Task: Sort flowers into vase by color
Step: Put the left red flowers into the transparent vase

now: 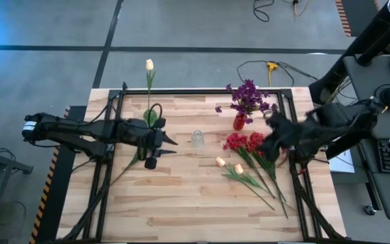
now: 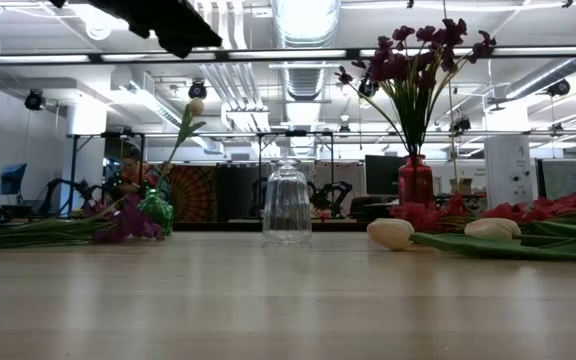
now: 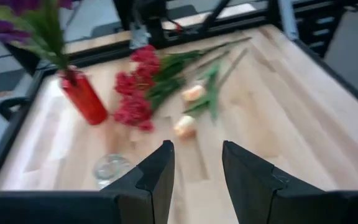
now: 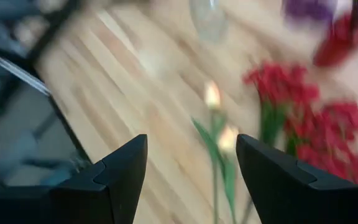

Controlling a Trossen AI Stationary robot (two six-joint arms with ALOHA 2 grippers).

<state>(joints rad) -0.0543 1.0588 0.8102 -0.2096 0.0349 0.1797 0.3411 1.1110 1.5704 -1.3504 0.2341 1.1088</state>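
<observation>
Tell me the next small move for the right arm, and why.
Probably lower the right gripper onto the cream tulips. Its jaws are open and empty above them, the tulips lie loose on the table, and the clear vase stands empty, while purple flowers already fill the red vase.

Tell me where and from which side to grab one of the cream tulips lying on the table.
Grip the cream tulip on its green stem just behind the bud, coming straight down from above. It lies flat, the stem running away toward the right side, and the red flowers crowd its far side. The open right gripper is nearest.
</observation>
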